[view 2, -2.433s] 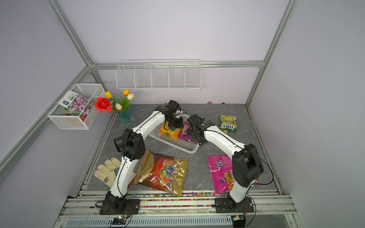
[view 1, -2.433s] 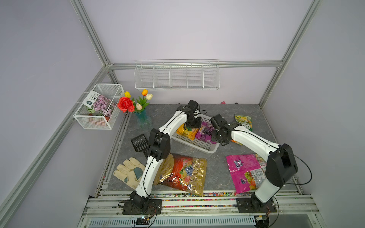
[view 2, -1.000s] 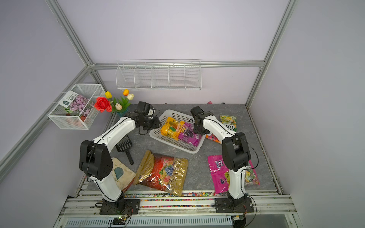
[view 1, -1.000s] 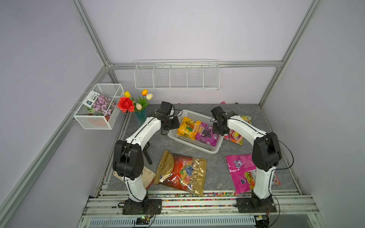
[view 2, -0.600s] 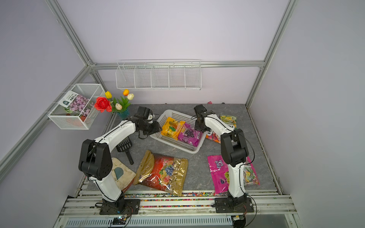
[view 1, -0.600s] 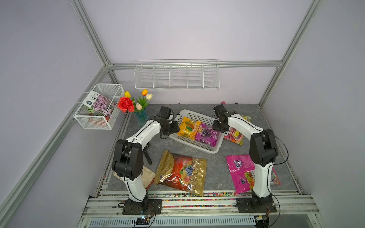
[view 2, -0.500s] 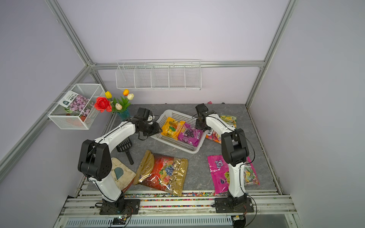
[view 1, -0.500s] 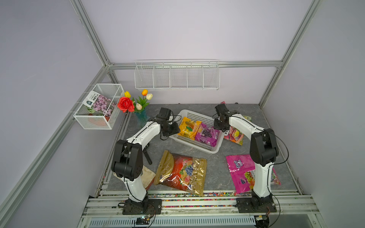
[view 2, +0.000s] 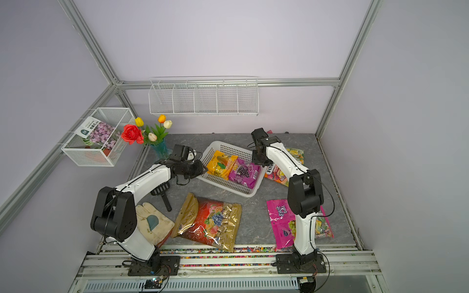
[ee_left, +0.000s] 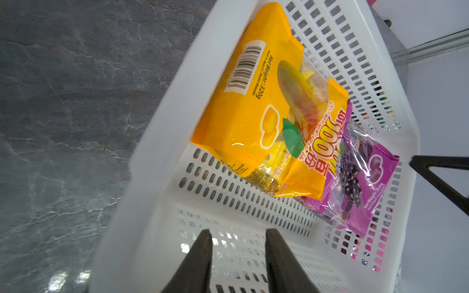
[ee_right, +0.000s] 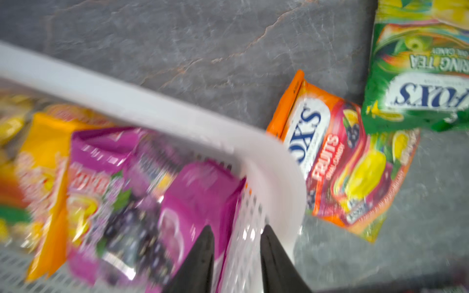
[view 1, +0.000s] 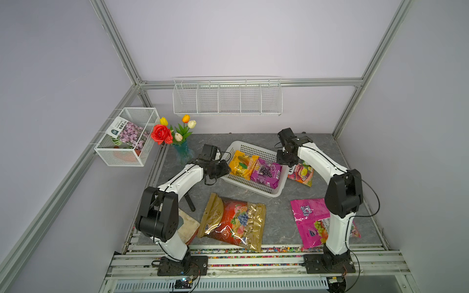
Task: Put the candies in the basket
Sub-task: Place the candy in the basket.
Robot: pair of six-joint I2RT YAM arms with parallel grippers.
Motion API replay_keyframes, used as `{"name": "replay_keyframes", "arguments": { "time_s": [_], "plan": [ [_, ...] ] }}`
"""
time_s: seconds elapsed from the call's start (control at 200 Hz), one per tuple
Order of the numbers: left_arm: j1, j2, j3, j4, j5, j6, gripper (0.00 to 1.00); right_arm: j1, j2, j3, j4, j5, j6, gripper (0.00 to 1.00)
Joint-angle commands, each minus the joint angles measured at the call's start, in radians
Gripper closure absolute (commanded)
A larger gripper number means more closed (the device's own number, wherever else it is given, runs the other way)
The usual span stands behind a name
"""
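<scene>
- A white wire mesh box [view 1: 125, 149] hangs on the left wall with a purple-flower seed packet [view 1: 128, 132] inside. Just beside it, artificial flowers [view 1: 175, 132] stand in a blue vase on the grey surface [view 1: 278, 215].
- A pale work glove [view 2: 154, 223] lies near the left arm's base, partly under it. A black slotted scoop [view 2: 162, 191] lies just behind the glove.
- The left gripper [view 1: 225, 169] sits at the left short end of the basket [view 1: 247, 149]. In the left wrist view its fingers [ee_left: 200, 261] stand apart, and the basket's perforated wall shows in the gap.
- The gold-and-red bag [view 1: 233, 220] lies flat on the surface in front of the basket, apart from it.
- The basket sits mid-surface at a slant and holds two candies. The yellow bag [view 1: 242, 165] is toward its left end, and its edge overlaps the purple grape bag [view 1: 266, 173] beside it.
- The right gripper [view 1: 285, 161] points down at the basket's far right corner. In the blurred right wrist view its fingers [ee_right: 200, 258] are apart, one over the purple grape bag and the other outside the rim.
- The orange FOX'S bag [view 1: 302, 174] lies on the surface at the basket's right end, one edge hidden by the rim. The green FOX'S bag [ee_right: 418, 76] overlaps its far corner.
- The pink "Fruit" bag [view 1: 308, 215] lies at the front right, partly under the right arm.
</scene>
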Motion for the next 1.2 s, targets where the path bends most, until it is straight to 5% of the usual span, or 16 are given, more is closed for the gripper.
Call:
{"name": "replay_keyframes", "arguments": {
  "time_s": [0.0, 0.22, 0.705, 1.055, 1.195],
  "plan": [
    [-0.003, -0.017, -0.037, 0.007, -0.021, -0.051, 0.62, 0.033, -0.069, -0.037, -0.065, -0.018, 0.038, 0.64],
    [-0.012, -0.033, -0.067, 0.027, -0.02, -0.067, 0.65, 0.05, -0.01, -0.047, -0.058, -0.041, 0.067, 0.66],
    [-0.077, -0.07, -0.118, 0.026, -0.041, -0.177, 0.68, 0.007, 0.166, 0.028, 0.027, 0.102, -0.057, 0.99],
    [-0.128, -0.161, -0.187, 0.04, -0.039, -0.256, 0.67, -0.043, 0.219, 0.138, -0.016, 0.114, -0.097, 0.99],
    [-0.129, -0.249, -0.18, 0.016, -0.079, -0.26, 0.66, -0.041, 0.142, 0.143, -0.042, 0.095, -0.083, 0.86]
  ]
}}
